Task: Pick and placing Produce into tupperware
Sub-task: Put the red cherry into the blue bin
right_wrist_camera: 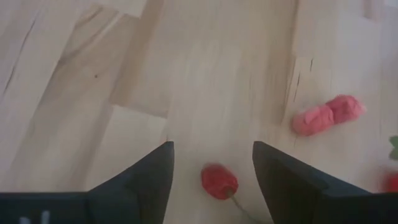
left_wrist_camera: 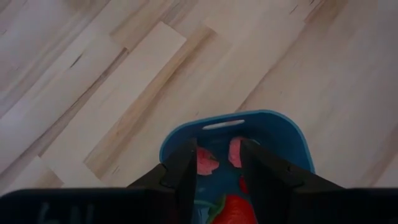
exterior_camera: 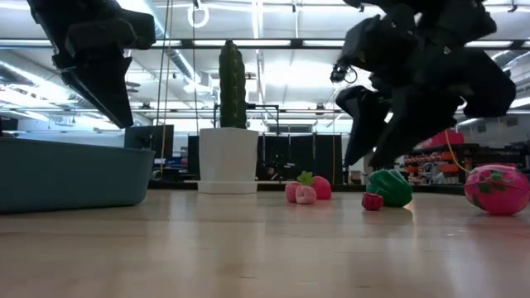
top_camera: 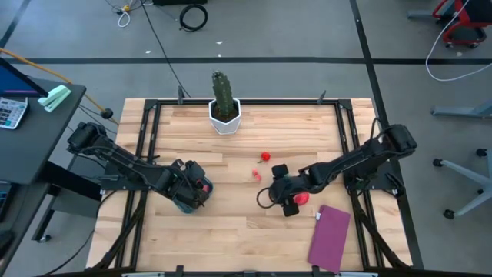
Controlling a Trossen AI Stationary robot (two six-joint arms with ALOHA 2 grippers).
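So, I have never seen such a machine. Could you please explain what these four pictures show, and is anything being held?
It is a robot with two dark arms at a wooden table, each ending in a two-finger gripper. One camera looks straight down, one sits at table height, and one rides on each wrist.

The left gripper hangs over the teal tupperware, which already has red and pink toy produce inside. Its fingers are apart and hold nothing.

The right gripper is open above a small red piece, not yet gripping it. Nearby lie a pink piece, a strawberry-like piece, a green piece and a large pink fruit.

The cactus in its white pot and the purple rectangle are not produce.
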